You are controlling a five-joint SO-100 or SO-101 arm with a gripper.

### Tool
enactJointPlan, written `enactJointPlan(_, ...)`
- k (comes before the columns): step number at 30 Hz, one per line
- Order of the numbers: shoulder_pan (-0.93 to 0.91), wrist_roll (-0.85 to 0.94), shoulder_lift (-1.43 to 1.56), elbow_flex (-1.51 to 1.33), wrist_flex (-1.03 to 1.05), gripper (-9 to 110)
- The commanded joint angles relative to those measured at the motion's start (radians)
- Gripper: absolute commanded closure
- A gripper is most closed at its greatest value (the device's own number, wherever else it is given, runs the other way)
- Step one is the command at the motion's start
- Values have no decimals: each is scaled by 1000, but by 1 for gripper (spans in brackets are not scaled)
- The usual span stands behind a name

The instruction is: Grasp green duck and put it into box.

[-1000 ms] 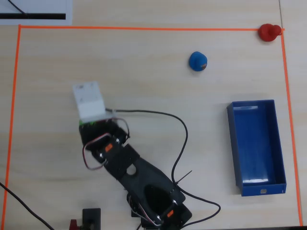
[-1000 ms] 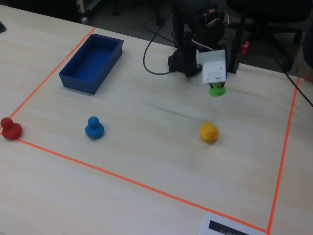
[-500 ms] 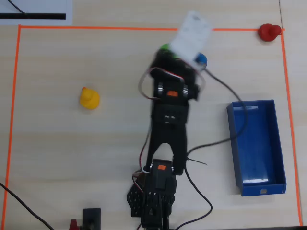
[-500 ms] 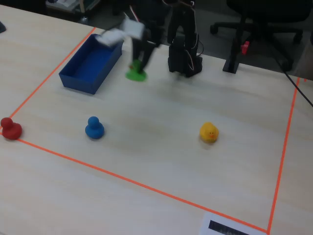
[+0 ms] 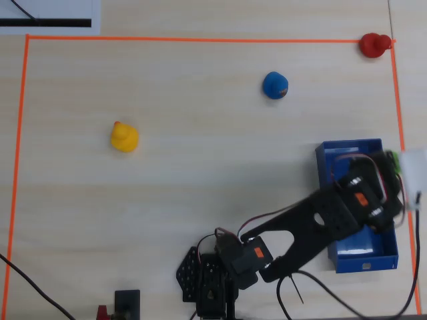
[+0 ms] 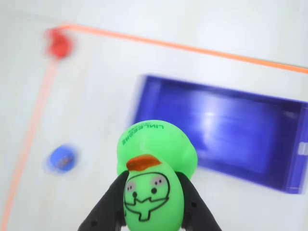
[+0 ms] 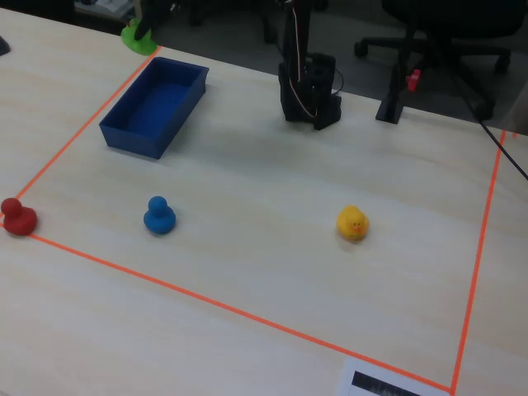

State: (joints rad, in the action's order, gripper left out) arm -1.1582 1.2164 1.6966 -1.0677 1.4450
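Observation:
The green duck (image 6: 154, 178) fills the lower middle of the wrist view, pinched between two black fingers (image 6: 108, 208), with my gripper (image 6: 153, 185) shut on it. From overhead only a sliver of the green duck (image 5: 395, 160) shows, at the right wall of the blue box (image 5: 323, 193), under the arm and the gripper (image 5: 392, 165). The fixed view has the green duck (image 7: 136, 35) held in the air just past the far corner of the box (image 7: 124, 132). In the wrist view the box (image 6: 226, 130) lies blurred beyond the duck.
A yellow duck (image 5: 124, 137), a blue duck (image 5: 275, 85) and a red duck (image 5: 373, 45) stand on the table inside the orange tape border (image 5: 200, 39). The arm base (image 7: 309, 82) stands at the table's edge, with loose cables (image 5: 313, 283) beside it.
The arm has swung across the table with the green duck in its grip, from near the yellow duck, past the blue duck, to the box's outer side.

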Motion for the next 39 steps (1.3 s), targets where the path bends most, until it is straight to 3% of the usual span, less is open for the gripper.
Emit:
enactJointPlan(1, -158, 71, 63, -207, -183, 101)
enactJointPlan(8, -222, 94, 8, -373, -371, 101)
enactJointPlan(16, -170, 94, 87, -534, -382, 101)
enactJointPlan(23, -141, 140, 178, -792, -563, 101)
enactJointPlan(39, -95, 140, -57, -606, -621, 101)
